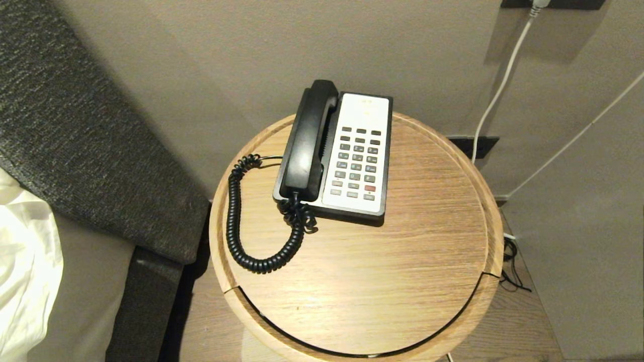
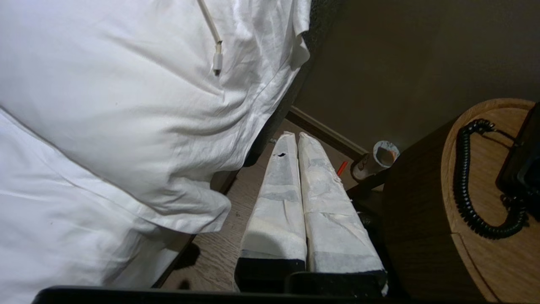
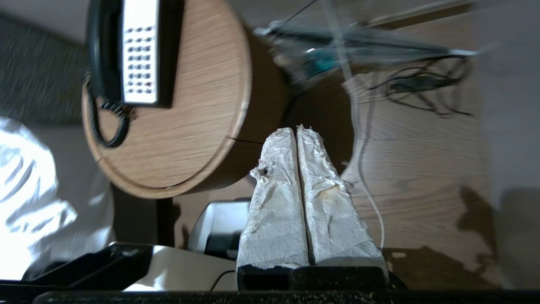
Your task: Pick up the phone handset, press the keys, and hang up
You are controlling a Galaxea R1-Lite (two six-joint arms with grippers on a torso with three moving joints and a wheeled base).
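Glossy black plastic, the long curved phone handset (image 1: 307,143) is lying in its cradle on the black-and-white phone base (image 1: 357,156), upon the round wooden worktop (image 1: 402,281). It is looking stiff, light and slippery; the narrow middle seems best for holding. The left gripper (image 2: 291,141) and right gripper (image 3: 295,131) are both pressed together, empty, beside the worktop.

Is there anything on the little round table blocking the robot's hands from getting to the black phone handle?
Nothing visible blocks it. The phone handset lies in its cradle on the phone base, top uncovered; only its coiled cord loops beside it on the table. The left gripper and right gripper are shut, off beside the table.
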